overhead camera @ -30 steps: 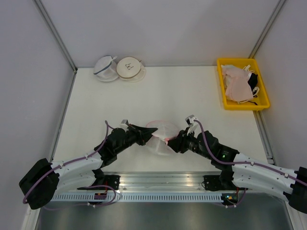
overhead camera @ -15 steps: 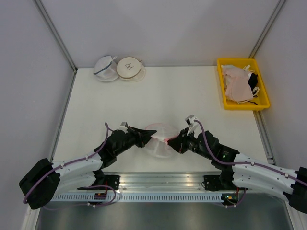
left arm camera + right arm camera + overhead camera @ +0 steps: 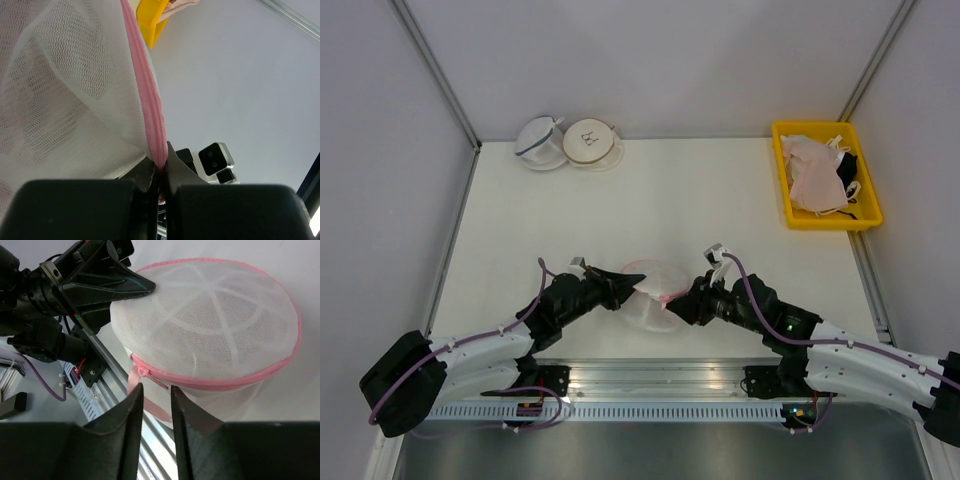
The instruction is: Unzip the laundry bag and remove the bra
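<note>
Pinching the bag's [image 3: 655, 290] pink rim, the left end effector [image 3: 160, 172] holds it at the middle of the surface's near edge. The right end effector [image 3: 156, 405] sits at the zipper [image 3: 210, 385] pull, and I can't tell if it's gripping. The zipper looks fully shut, so I'd say unzipping and pulling the bra out are both left.

The two black-and-white jointed arms reach low from the counter's near edge toward its near middle, the left arm [image 3: 485, 345] angling right and the right arm [image 3: 840, 345] angling left. The left gripper [image 3: 636, 283] is pinched tight on the pink rim of the round white mesh laundry bag [image 3: 210, 315]. The right gripper [image 3: 674, 298] has its fingers a narrow slit apart at the bag's pink zipper; whether they clamp it is unclear.
</note>
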`<control>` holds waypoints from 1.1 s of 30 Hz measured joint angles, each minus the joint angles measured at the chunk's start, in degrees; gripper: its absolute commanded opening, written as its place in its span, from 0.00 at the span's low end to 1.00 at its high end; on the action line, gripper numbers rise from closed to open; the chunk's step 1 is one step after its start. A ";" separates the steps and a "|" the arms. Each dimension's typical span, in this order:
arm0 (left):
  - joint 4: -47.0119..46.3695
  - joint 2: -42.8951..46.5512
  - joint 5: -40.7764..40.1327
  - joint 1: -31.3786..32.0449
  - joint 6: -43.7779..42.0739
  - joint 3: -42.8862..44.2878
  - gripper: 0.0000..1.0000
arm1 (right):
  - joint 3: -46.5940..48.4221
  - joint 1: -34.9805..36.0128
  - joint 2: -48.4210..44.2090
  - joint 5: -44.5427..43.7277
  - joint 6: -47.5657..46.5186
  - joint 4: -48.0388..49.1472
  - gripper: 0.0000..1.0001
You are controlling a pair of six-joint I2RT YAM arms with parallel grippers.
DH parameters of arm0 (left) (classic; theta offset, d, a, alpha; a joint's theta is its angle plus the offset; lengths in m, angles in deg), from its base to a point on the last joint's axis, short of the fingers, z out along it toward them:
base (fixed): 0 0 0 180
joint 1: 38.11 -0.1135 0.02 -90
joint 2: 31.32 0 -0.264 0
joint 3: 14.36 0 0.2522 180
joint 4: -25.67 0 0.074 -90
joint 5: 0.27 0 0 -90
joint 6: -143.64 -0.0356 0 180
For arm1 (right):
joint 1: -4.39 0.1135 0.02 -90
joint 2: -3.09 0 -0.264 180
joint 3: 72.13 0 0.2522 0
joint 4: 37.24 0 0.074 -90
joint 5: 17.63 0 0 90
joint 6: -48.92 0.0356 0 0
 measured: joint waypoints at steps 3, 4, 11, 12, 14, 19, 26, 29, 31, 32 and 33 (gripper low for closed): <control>0.00 0.00 0.02 0.00 0.00 -0.02 0.02 | 0.02 0.04 -0.57 0.83 -0.22 -0.79 0.43; 0.00 0.00 0.02 0.00 0.00 -0.02 0.02 | 0.02 0.07 -0.72 0.90 -0.20 -0.85 0.43; -0.46 -0.35 0.09 0.00 0.00 -0.02 0.02 | 0.02 0.13 1.77 1.07 -0.24 1.11 0.38; -0.48 -0.46 0.11 0.00 0.00 -0.02 0.02 | 0.02 0.13 2.49 1.11 -0.20 1.70 0.37; -0.48 -0.55 0.11 0.00 0.02 -0.02 0.02 | 0.02 0.13 3.58 1.33 -0.15 2.71 0.34; -0.55 -0.55 0.11 0.00 0.02 -0.02 0.02 | 0.02 0.13 4.48 1.51 -0.20 4.31 0.23; -1.46 -0.66 0.13 0.00 0.00 -0.02 0.02 | 0.02 0.15 2.93 1.46 -0.17 4.81 0.07; -1.81 -0.74 0.17 0.00 0.00 -0.15 0.02 | 0.02 0.13 1.66 1.44 -0.17 4.15 0.03; -2.21 -0.76 0.28 0.00 0.02 -0.52 0.02 | 0.02 0.24 0.63 1.44 -0.17 3.17 0.02; -2.36 -0.74 0.37 0.02 0.02 -0.70 0.02 | 0.02 0.24 0.26 1.44 -0.22 2.64 0.01; -2.62 -0.74 0.44 0.02 0.02 -0.94 0.02 | 0.02 0.24 -0.07 1.44 -0.28 1.92 0.01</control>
